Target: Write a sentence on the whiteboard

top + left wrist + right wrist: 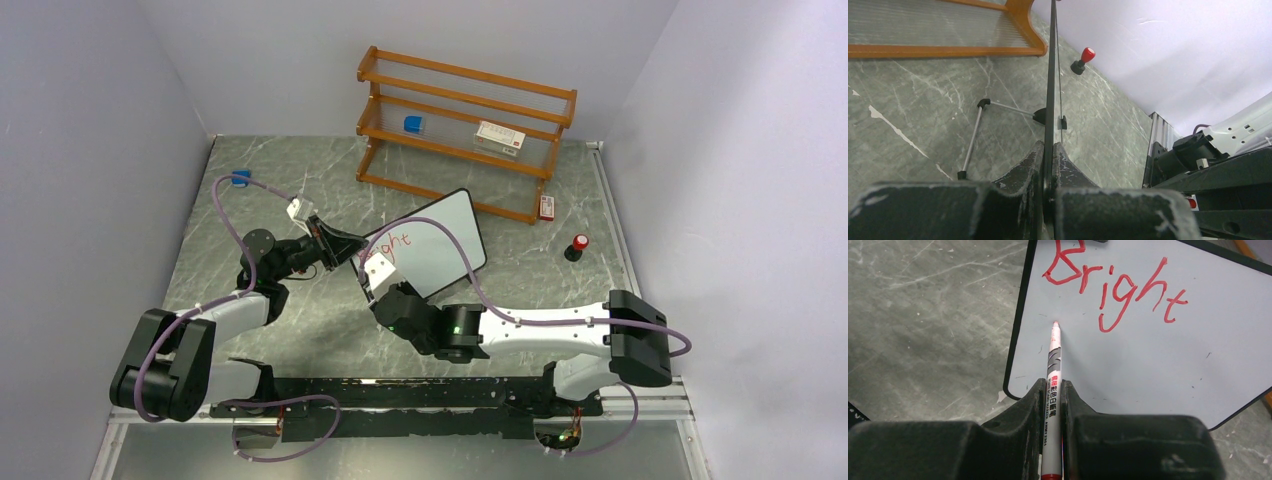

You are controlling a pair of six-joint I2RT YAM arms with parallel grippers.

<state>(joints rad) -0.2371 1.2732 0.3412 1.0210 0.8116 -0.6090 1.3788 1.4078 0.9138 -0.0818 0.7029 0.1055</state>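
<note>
Grey marbled table [330, 335], pale walls all round. The whiteboard [432, 245] stands tilted near the table's middle, in front of the wooden shelf [465, 130]. My left gripper [1049, 150] pinches the board's edge to steady it. My right gripper [1051, 387] is clamped on a red marker [1054, 355], its tip at the white face just below the first letter. One word, "Bright" [1118, 290], runs across the top. I judge the sentence barely begun, with most of the board bare. A small red-topped black piece [576, 247], perhaps the cap, stands well apart to the right.

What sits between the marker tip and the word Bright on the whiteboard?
Only bare whiteboard, in the right wrist view; the marker tip sits below the red lettering.
</note>
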